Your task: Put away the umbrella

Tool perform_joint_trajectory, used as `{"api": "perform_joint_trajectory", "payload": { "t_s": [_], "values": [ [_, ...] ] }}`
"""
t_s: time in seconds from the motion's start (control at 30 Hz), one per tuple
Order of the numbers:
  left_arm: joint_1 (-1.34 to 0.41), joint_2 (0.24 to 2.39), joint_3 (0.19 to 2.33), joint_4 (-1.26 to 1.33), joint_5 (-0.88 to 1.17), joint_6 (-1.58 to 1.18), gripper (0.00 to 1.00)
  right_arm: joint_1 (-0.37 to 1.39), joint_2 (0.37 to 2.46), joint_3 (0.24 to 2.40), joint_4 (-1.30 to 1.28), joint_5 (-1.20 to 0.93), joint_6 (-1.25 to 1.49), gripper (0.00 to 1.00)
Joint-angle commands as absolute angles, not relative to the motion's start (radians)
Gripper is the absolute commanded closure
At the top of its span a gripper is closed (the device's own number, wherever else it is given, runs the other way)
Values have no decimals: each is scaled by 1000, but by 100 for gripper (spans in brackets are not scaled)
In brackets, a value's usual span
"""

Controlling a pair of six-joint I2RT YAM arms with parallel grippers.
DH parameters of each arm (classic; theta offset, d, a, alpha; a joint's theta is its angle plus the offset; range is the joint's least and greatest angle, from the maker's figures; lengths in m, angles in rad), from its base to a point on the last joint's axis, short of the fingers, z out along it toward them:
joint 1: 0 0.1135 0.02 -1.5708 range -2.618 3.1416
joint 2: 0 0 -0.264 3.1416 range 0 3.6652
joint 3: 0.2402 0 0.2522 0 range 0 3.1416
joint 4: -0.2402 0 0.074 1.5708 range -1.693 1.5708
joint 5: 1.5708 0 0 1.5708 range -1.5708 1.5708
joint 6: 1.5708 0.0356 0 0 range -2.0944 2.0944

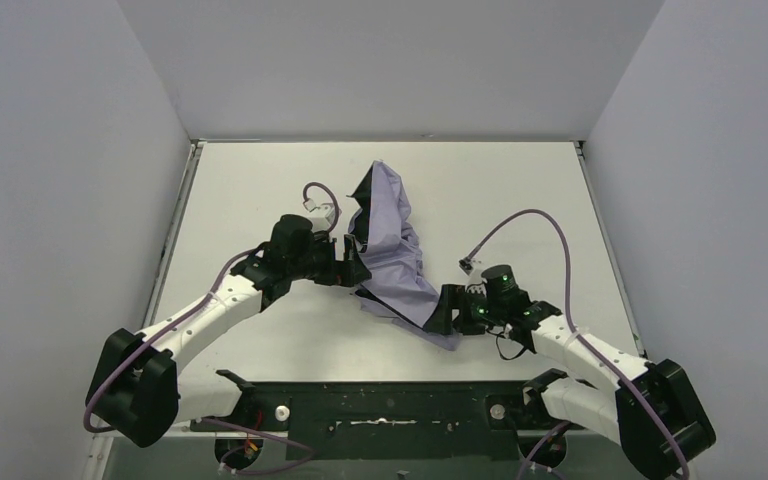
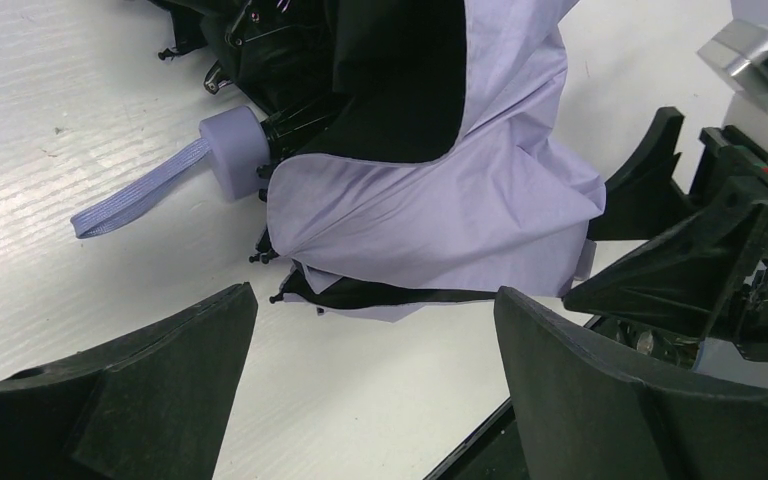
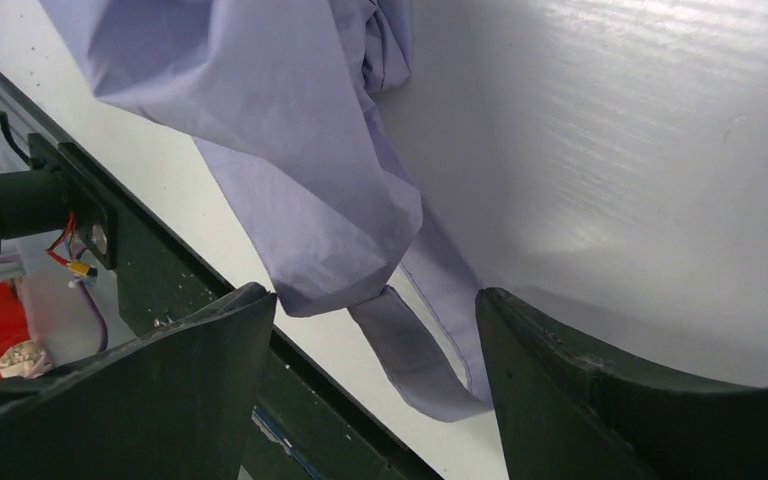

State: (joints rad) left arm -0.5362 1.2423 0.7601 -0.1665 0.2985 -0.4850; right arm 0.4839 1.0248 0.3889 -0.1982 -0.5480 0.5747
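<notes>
Umbrella (image 1: 396, 250) crumpled between wide-open left tool (image 1: 356, 271) and wide-open right tool (image 1: 442, 311), both empty

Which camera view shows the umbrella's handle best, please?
The left wrist view: the lavender handle lies in plain sight, its strap stretched out beside it. In the top view I cannot make the handle out, and the right wrist view shows only the canopy.

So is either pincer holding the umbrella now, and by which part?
Nothing is held. The left pincer and right pincer both stand open. The strap of the umbrella lies loose, unclamped, in front of the right one.
</notes>
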Motion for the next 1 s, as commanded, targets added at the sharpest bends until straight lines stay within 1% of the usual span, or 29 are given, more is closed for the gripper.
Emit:
{"api": "perform_joint_trajectory", "payload": {
  "t_s": [0.0,0.07,0.13,0.2,0.27,0.3,0.47,0.63,0.8,0.97],
  "values": [
    [-537,1228,802,-111,322,-463,13,481,1054,357,52,-637,665,28],
    [-536,1223,795,-106,322,-465,13,482,1064,344,103,-667,691,35],
    [-534,1223,793,-105,321,-465,13,481,1070,342,143,-706,715,46],
    [-534,1220,792,-109,321,-464,13,481,1064,347,170,-734,744,57],
    [-532,1217,790,-114,318,-462,13,481,1042,363,181,-751,772,71],
    [-532,1214,790,-117,316,-461,13,481,1029,377,178,-757,787,77],
    [-520,1190,774,-132,298,-455,13,485,995,517,120,-769,810,99],
    [-493,1140,741,-130,284,-463,13,492,1044,681,135,-790,840,100],
    [-466,1091,714,-143,286,-466,14,494,1114,799,223,-739,921,100],
    [-460,1069,687,-139,312,-467,20,499,1215,882,391,-714,1022,100]
  ]
}}
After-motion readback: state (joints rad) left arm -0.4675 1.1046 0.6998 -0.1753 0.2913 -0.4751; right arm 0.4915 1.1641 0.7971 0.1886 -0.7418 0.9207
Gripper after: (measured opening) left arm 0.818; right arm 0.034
